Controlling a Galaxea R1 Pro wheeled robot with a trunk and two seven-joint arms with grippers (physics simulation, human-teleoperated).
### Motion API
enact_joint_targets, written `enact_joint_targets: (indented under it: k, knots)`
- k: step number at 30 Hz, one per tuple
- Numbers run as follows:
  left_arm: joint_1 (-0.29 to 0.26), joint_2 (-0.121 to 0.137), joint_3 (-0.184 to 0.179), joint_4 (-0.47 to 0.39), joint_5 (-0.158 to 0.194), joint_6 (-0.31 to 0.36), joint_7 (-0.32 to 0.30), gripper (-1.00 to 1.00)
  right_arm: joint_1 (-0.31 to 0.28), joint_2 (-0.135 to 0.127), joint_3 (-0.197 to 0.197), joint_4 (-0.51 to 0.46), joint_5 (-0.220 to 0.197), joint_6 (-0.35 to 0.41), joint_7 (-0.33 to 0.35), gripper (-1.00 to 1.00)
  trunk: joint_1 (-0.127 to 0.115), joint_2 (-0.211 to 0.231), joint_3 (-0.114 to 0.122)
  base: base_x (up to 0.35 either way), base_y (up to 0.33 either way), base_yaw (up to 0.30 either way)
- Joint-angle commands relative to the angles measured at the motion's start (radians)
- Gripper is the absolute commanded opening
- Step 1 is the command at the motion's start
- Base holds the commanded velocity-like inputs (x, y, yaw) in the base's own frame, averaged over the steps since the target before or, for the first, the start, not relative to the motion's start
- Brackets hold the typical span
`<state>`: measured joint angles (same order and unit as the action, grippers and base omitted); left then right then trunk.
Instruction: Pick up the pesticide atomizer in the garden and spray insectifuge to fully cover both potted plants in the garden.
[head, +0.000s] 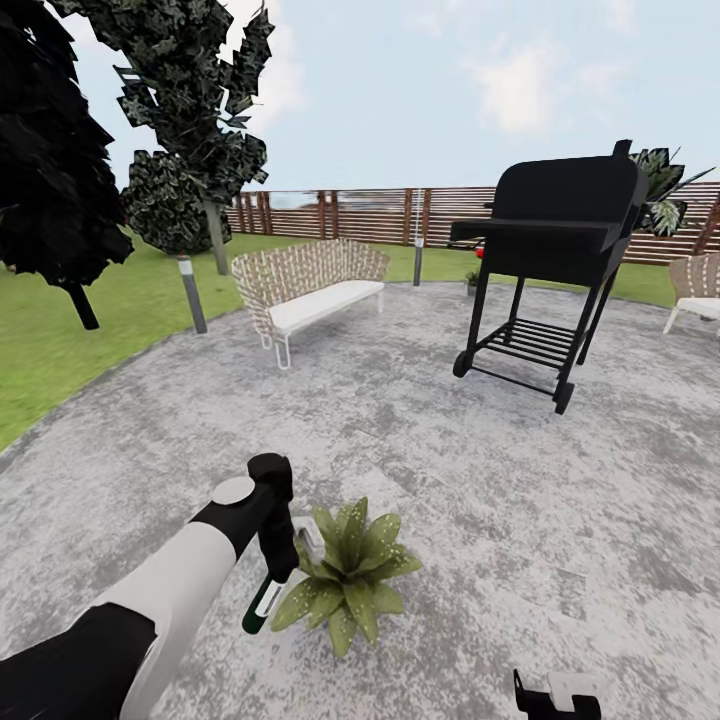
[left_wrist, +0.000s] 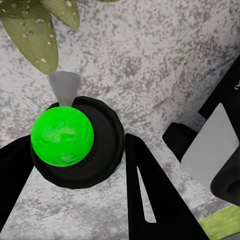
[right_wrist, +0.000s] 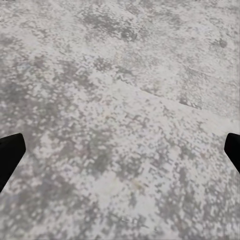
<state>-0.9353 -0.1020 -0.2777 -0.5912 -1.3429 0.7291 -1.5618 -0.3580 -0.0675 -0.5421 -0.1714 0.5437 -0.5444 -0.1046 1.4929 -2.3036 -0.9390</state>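
My left gripper is shut on the pesticide atomizer, held low over the grey paving just left of a potted plant. In the left wrist view the atomizer shows a bright green round cap in a black ring, with a grey nozzle pointing toward the leaves. Black fingers press on either side of it. Pale specks of insectifuge dot the broad leaves. A second small potted plant stands far off beside the grill. My right gripper hangs open over bare paving.
A black grill on wheels stands ahead to the right. A wicker bench sits ahead to the left, near a grey bollard lamp. Lawn, trees and a brown slat fence ring the round paving.
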Motion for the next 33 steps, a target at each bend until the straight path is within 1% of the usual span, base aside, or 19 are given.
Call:
enact_joint_targets:
  k: [1, 3, 8, 20, 33]
  knots:
    - [-0.002, 0.000, 0.000, -0.001, -0.008, 0.012, -0.009, -1.00, -0.001, 0.000, -0.004, 0.001, 0.012, -0.003, -0.006, 1.00, 0.000, 0.000, -0.001, 0.000, 0.000, 0.000]
    - [-0.004, 0.000, 0.002, -0.001, -0.007, 0.012, -0.009, -1.00, -0.001, 0.000, -0.004, 0.001, 0.011, -0.003, -0.007, 1.00, 0.000, 0.000, -0.001, 0.000, 0.000, 0.000]
    - [-0.005, 0.001, 0.003, -0.001, -0.007, 0.013, -0.009, -1.00, -0.001, 0.000, -0.004, 0.001, 0.010, -0.003, -0.009, 1.00, 0.000, 0.000, -0.001, -0.020, 0.260, 0.000]
    - [-0.010, 0.001, 0.008, -0.001, -0.007, 0.013, -0.009, -1.00, -0.001, 0.000, -0.004, 0.001, 0.010, -0.003, -0.008, 1.00, 0.000, 0.000, -0.001, -0.223, 0.222, 0.000]
    - [-0.008, 0.007, 0.012, -0.001, -0.007, 0.013, -0.009, -1.00, -0.001, 0.000, -0.004, 0.001, 0.011, -0.003, -0.007, 1.00, 0.000, 0.000, -0.001, -0.008, 0.306, 0.000]
